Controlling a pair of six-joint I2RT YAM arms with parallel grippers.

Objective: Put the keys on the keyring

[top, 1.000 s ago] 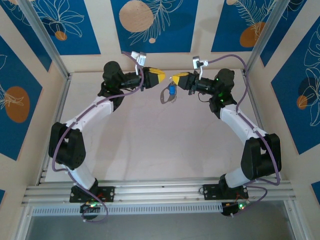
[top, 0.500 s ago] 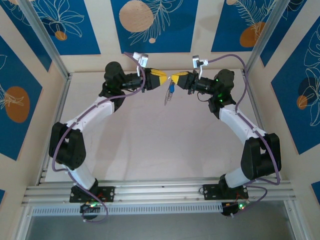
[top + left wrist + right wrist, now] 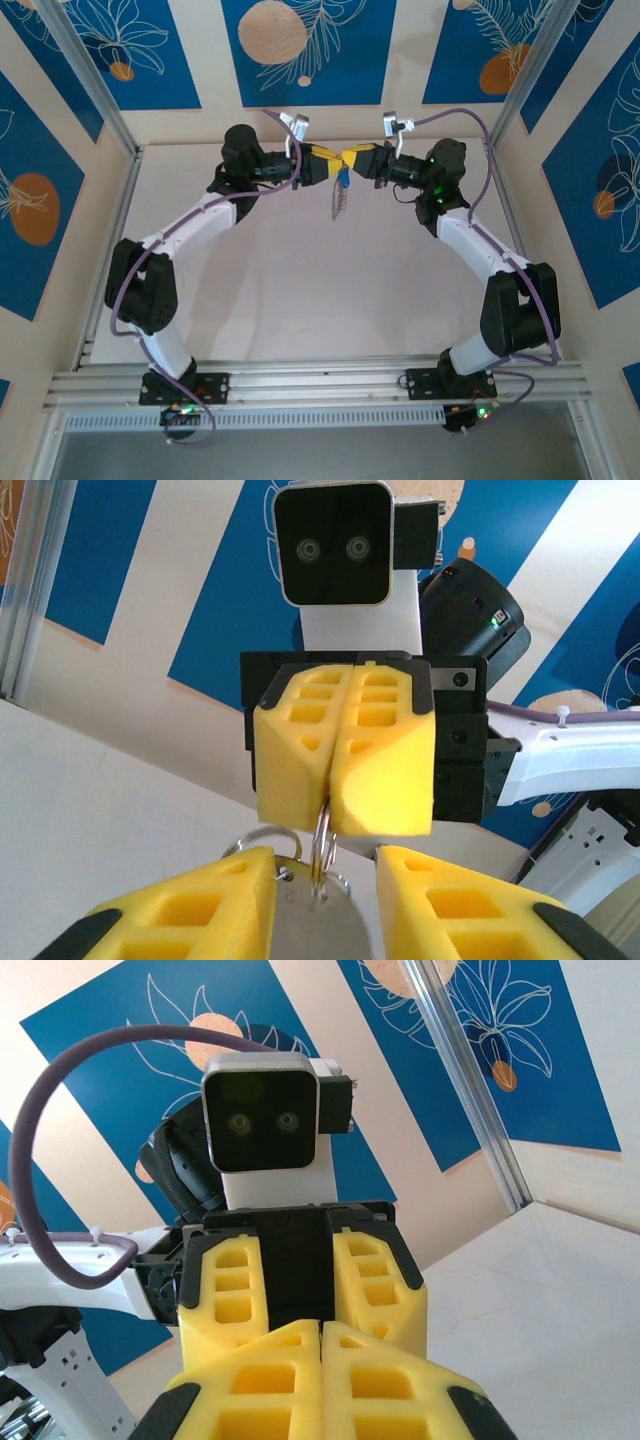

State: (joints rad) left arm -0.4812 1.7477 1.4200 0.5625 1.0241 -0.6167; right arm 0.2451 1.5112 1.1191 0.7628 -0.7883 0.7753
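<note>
Top external view: the left gripper (image 3: 330,163) and the right gripper (image 3: 356,160) are seen tip to tip above the far part of the table (image 3: 300,290). The key (image 3: 343,180), with its blue head, hangs just below their meeting point, and the keyring (image 3: 340,203) dangles beneath it, clear of the table. How far the jaws stand apart cannot be judged from here.

That is settled by the left wrist view. The right gripper (image 3: 330,810) is seen head-on with its yellow pads pressed together on a thin wire ring (image 3: 322,842). The grey keyring (image 3: 318,932) hangs from this ring, between the spread fingers of the left gripper (image 3: 325,868). Whether those fingers touch the metal cannot be told. A second wire ring (image 3: 262,838) is seen beside the first. The blue head is not made out here.

In the right wrist view the right gripper (image 3: 320,1335) is shown closed, and the left gripper (image 3: 292,1260) faces it with its fingers apart.
</note>
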